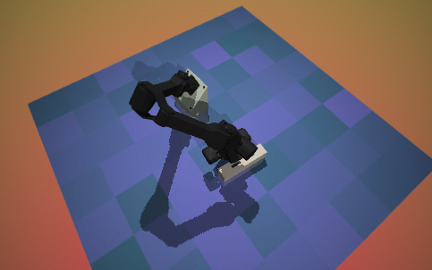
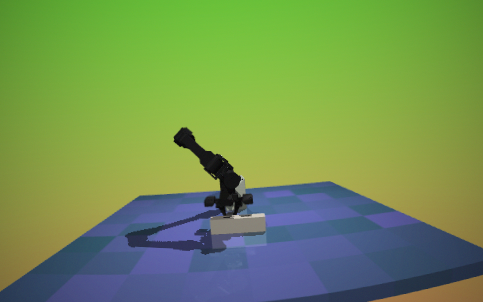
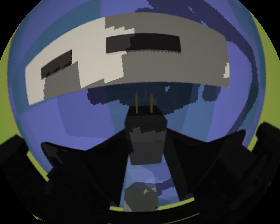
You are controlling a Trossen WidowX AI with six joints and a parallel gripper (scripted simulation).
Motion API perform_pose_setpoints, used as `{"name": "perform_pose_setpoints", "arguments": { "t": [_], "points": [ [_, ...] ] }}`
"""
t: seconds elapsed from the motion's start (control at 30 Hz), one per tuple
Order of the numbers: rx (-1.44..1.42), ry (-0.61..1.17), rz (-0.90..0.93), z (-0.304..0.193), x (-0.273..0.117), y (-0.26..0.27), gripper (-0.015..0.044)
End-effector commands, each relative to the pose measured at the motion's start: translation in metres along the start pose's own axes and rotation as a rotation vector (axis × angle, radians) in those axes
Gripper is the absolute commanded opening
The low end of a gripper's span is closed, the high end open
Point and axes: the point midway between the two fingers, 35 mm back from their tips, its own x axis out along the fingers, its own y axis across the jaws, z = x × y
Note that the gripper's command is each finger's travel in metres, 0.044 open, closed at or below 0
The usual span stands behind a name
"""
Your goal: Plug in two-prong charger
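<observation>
The power strip [image 1: 246,168] [image 2: 238,225] [image 3: 201,62] is a pale bar with two dark outlets on top. In the wrist view its left outlet [image 3: 56,64] is at upper left and its right outlet [image 3: 143,43] near top centre. My gripper [image 2: 230,212] is shut on the dark charger [image 3: 146,131], low over the strip. The two thin brass prongs [image 3: 151,103] point up the wrist image. Their tips show just short of the strip's near edge, roughly in line with the right outlet. Prong depth and height are unclear. In the top view the arm hides the charger.
The arm's pale base mount [image 1: 202,97] [image 2: 242,186] stands behind the strip. The strip rests on a blue and purple checkered mat [image 1: 311,197] [image 2: 373,270]. The arm's shadow falls over the mat and part of the strip's top.
</observation>
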Motion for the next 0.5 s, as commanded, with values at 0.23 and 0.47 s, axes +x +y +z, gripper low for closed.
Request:
{"name": "perform_pose_setpoints", "arguments": {
  "t": [0.23,0.47],
  "points": [
    [-0.009,0.003,-0.005,0.0017,0.0006,-0.0002,0.0],
    [-0.009,0.003,-0.005,0.004,0.0004,-0.0004,0.0]
  ]
}}
